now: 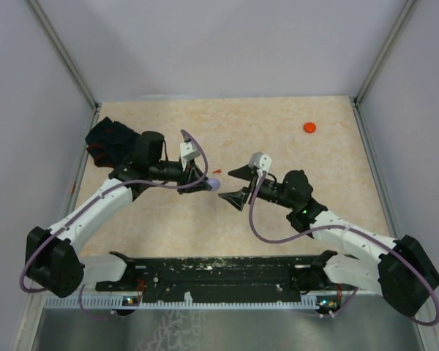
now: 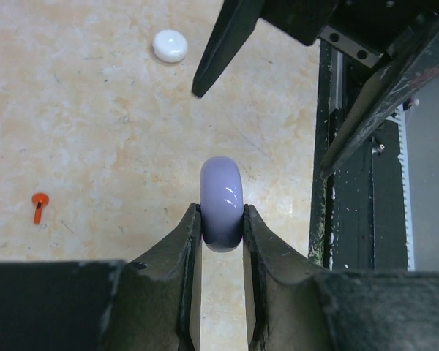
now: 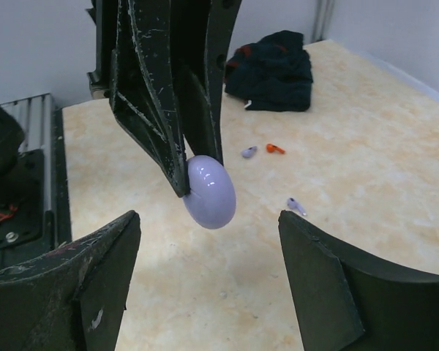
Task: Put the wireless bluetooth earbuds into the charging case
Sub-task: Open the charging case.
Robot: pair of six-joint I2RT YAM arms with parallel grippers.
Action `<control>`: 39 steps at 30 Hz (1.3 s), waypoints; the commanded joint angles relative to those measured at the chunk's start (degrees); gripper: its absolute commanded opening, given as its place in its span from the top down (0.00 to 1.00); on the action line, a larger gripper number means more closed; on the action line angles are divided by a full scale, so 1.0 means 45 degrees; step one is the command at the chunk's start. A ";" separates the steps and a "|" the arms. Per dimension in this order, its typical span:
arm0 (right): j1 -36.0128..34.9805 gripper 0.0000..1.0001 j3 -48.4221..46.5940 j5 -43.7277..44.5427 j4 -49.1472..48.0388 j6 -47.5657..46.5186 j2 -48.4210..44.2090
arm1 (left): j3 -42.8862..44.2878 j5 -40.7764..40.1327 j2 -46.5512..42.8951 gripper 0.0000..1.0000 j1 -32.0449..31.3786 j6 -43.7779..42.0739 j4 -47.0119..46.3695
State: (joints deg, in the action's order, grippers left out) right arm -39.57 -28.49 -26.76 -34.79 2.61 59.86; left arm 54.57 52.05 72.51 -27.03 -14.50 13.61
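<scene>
My left gripper (image 1: 211,184) is shut on a pale purple round charging case (image 1: 215,183), closed, held edge-on above the table; it also shows in the left wrist view (image 2: 221,197) and in the right wrist view (image 3: 211,191). My right gripper (image 1: 228,185) is open and empty, its jaws pointing at the case, just short of it. On the table lie a red earbud (image 3: 275,149), also in the left wrist view (image 2: 38,206), and two pale purple earbuds (image 3: 249,152) (image 3: 296,206).
A white round disc (image 2: 170,45) lies on the table beyond my right gripper's fingers (image 2: 219,44). A red disc (image 1: 309,127) sits at the far right. A black cloth with red marks (image 1: 106,142) lies at the far left. The black base rail (image 1: 219,274) runs along the near edge.
</scene>
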 commanded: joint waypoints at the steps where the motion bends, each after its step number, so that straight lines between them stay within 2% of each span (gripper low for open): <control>1: 0.0082 0.25 0.0183 -0.1944 -0.1421 0.0242 0.0316 | 0.0114 0.0463 -0.0700 1.00 -0.0559 -0.1712 0.0472; 7: 0.0083 0.27 0.0901 -0.2830 -0.3171 0.0136 0.0965 | -0.0133 0.0684 -0.1015 1.00 -0.0989 -0.2464 0.0553; 11: 0.0066 0.32 0.2109 -0.3276 -0.6572 -0.0017 0.1419 | -0.0238 0.0662 -0.1126 1.00 -0.1217 -0.2801 0.0658; 13: 0.0072 0.35 0.2410 -0.3345 -0.7597 0.0066 0.1668 | -0.0296 0.0678 -0.1152 1.00 -0.1334 -0.2990 0.0701; 24: 0.0083 0.39 0.1998 -0.3539 -0.7348 0.0559 0.2063 | -0.0334 0.0716 -0.1154 1.00 -0.1704 -0.3461 0.0902; 39: 0.0082 0.58 0.1918 -0.4001 -0.8748 0.1670 0.2832 | -0.0292 0.0919 -0.0949 0.99 -0.2070 -0.3485 0.0989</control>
State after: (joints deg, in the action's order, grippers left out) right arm -39.57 -17.37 -43.31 -68.71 8.54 72.20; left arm 53.43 54.17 68.45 -35.79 -28.84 17.06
